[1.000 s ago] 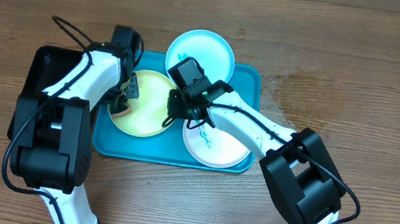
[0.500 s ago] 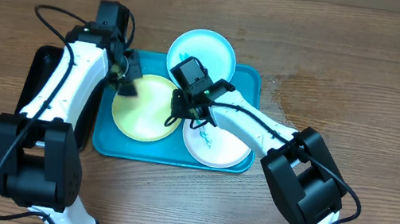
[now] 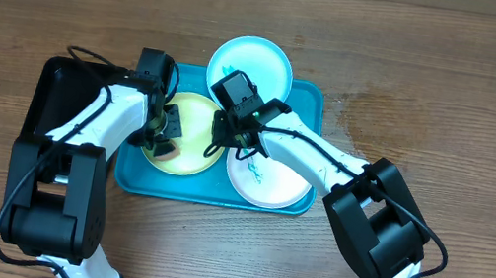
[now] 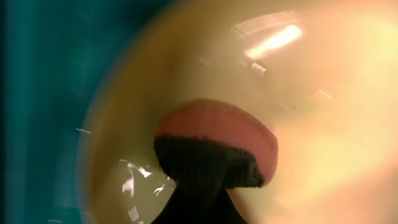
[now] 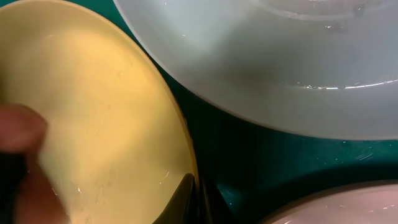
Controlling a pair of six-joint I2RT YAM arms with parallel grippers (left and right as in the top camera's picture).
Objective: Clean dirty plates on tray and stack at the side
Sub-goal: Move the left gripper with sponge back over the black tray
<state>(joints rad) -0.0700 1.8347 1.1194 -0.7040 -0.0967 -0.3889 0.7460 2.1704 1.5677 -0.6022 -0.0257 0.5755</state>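
1. The right claw (image 5: 196,198) is pressed together on the right rim of the yellow-green plate (image 3: 188,154). One dark fingertip lies over the rim and one under it, at the bottom middle of the right wrist view.
2. The left claw (image 3: 161,131) pinches a sponge (image 4: 214,152) that is pink on top with a rough black face. In the left wrist view its fingers blur into one dark wedge below the sponge.
3. The sponge presses on the yellow-green plate, left of the plate's middle in the overhead view. The two claws stand at opposite sides of this plate.
4. The yellow-green plate lies in the left part of the tray (image 3: 306,98). I cannot tell whether its gripped edge is raised.
5. The cyan plate (image 3: 251,60) is at the top middle of the overhead frame. It rests partly in the tray and hangs out over the tray's upper rim. Its lower edge is just beside the yellow-green plate and the right arm's wrist.
6. The white plate (image 3: 273,181) lies in the lower right part of the tray, partly under the right arm. A teal smear (image 3: 253,170) marks its left half.
7. The tray sits in the middle of the frame on a wooden table (image 3: 452,111).
8. A black tray (image 3: 63,80) lies just beside the tray's left side, under the left arm.
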